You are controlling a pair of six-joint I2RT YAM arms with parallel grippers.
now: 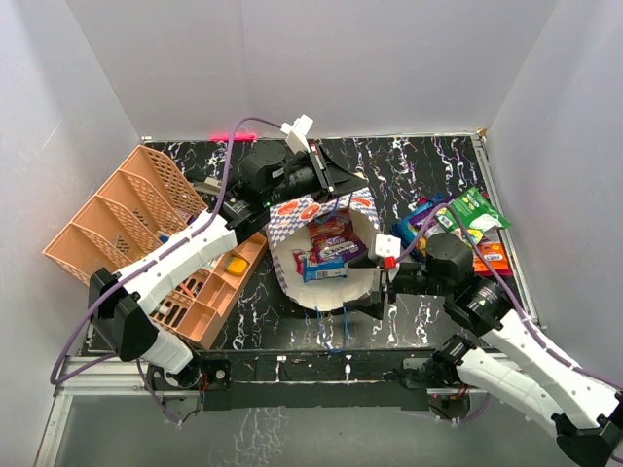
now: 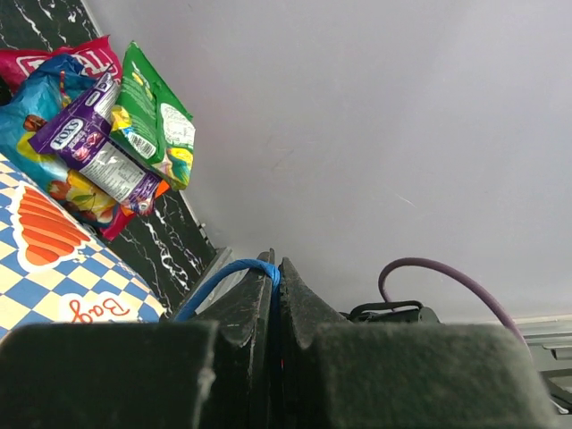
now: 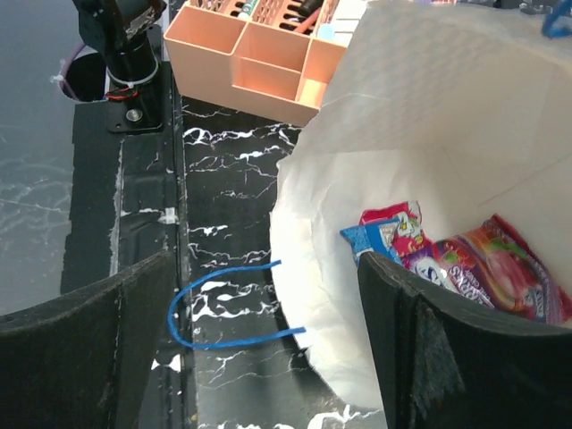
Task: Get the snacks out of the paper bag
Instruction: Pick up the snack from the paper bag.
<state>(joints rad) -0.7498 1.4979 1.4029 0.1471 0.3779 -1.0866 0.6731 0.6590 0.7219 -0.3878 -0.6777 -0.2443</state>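
The paper bag lies in the middle of the table with its mouth open toward the near side. Several snacks lie inside it, magenta, purple and blue. My left gripper is at the bag's far side, shut on its blue cord handle. The right gripper stands open at the bag's right rim. In the right wrist view the white rim sits between its fingers, with the snacks just past them. Several more snacks lie piled on the table to the right of the bag.
A peach latticed basket leans at the far left, and a peach organiser lies beside the bag. The bag's other blue handle lies looped on the black marbled table. White walls close in three sides.
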